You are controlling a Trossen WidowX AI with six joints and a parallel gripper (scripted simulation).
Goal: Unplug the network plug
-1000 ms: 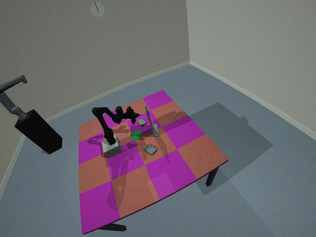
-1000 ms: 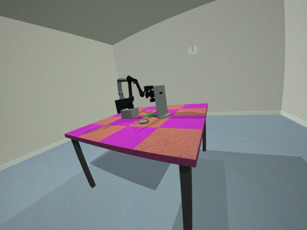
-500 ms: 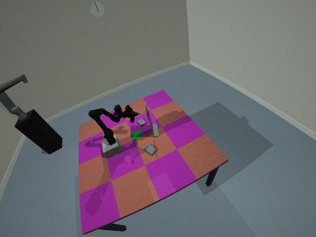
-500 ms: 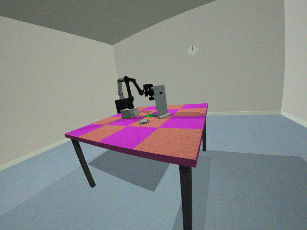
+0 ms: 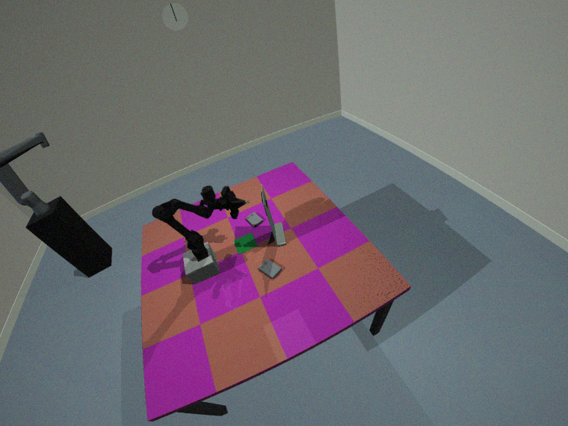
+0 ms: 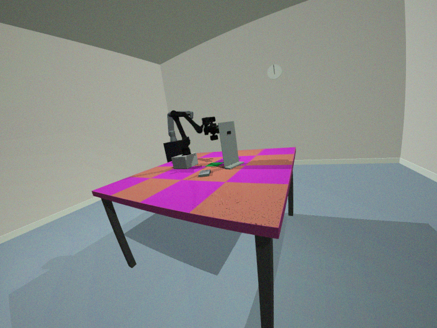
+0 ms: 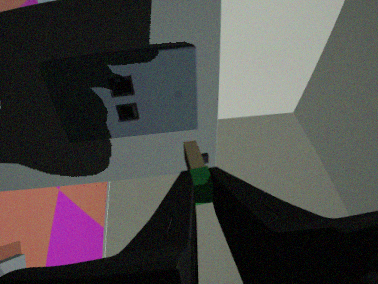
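While clamped nearly shut on the plug point(image 7: 198, 175), hangs in the air just beside the upright panel point(image 7: 180, 86), the tool point(image 7: 200, 186) pinching the plug's green body with its tan tip poking forward. Sits clear of the two dark sockets point(image 7: 125, 100), off to their side and apart from them. Lies below on the checkered worktop point(image 5: 293, 316): green marked square point(image 5: 244, 243).
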